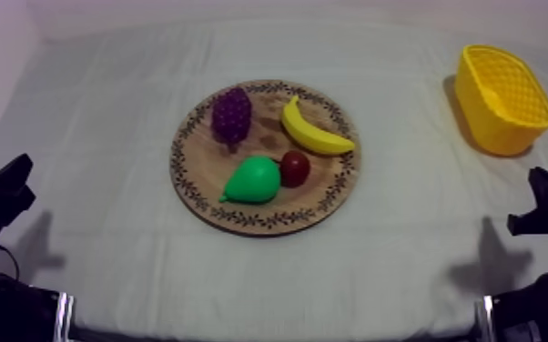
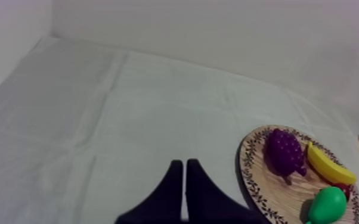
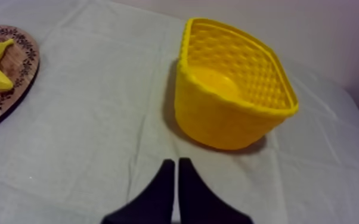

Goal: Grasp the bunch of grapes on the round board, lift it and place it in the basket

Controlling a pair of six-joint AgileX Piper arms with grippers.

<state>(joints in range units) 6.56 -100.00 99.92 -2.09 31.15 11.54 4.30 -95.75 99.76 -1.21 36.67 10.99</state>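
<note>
Top view: bunch of grapes on wooden board mid-frame, yellow basket upper right; I see my left hand and right hand both pressed together, empty.

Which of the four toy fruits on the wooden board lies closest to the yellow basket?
The banana: long, yellow, on the wooden board's side toward the yellow basket; the pear, grapes and small red fruit lie farther.
</note>
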